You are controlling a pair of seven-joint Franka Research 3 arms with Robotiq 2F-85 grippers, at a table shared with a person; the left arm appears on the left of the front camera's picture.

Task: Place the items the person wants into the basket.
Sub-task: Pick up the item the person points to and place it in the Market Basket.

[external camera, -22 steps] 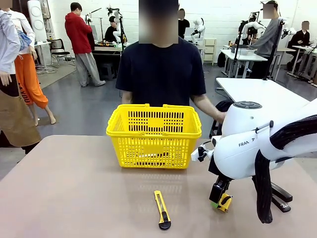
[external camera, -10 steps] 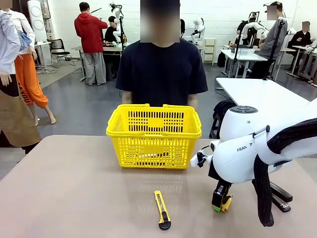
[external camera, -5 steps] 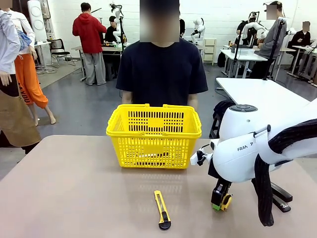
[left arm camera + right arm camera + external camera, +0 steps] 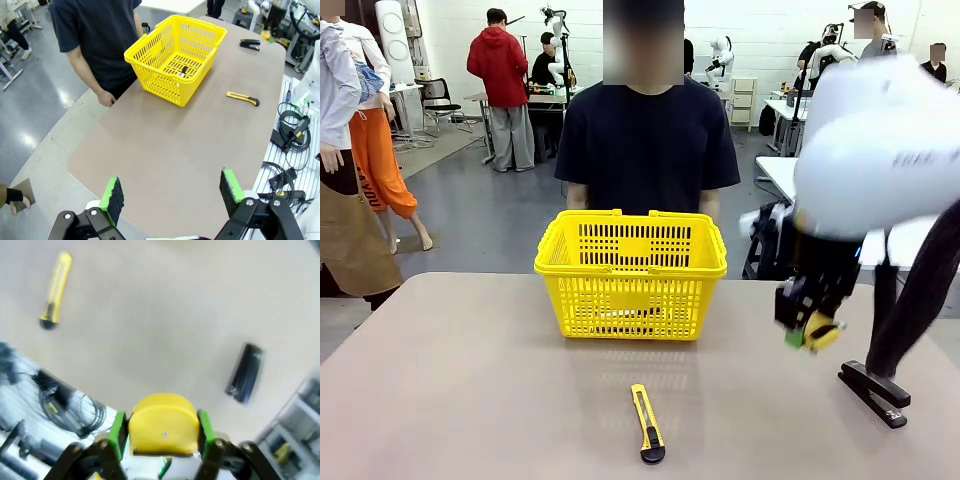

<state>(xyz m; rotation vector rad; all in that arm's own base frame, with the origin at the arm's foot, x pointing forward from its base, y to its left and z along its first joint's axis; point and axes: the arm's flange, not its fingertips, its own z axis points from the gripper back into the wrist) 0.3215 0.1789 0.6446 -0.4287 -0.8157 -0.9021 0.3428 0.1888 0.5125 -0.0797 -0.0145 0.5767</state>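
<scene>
My right gripper (image 4: 808,328) hangs well above the table's right side, shut on the round yellow tape measure (image 4: 818,331). In the right wrist view the tape measure (image 4: 163,424) sits squeezed between the two green pads (image 4: 118,432). The yellow basket (image 4: 631,271) stands at the table's far middle, in front of the person (image 4: 648,140) in the navy T-shirt; a dark slim item (image 4: 184,70) lies on its floor. My left gripper (image 4: 172,195) is open, held high off the table's left end with nothing between its pads.
A yellow utility knife (image 4: 647,424) lies on the table in front of the basket, and shows as the knife (image 4: 55,289) in the right wrist view. A black stapler (image 4: 874,392) rests at the right edge. Cables (image 4: 287,135) hang beside the table.
My right gripper closed on the tape measure on the table and has lifted it up and slightly right, well off the surface. The stapler is now uncovered.
</scene>
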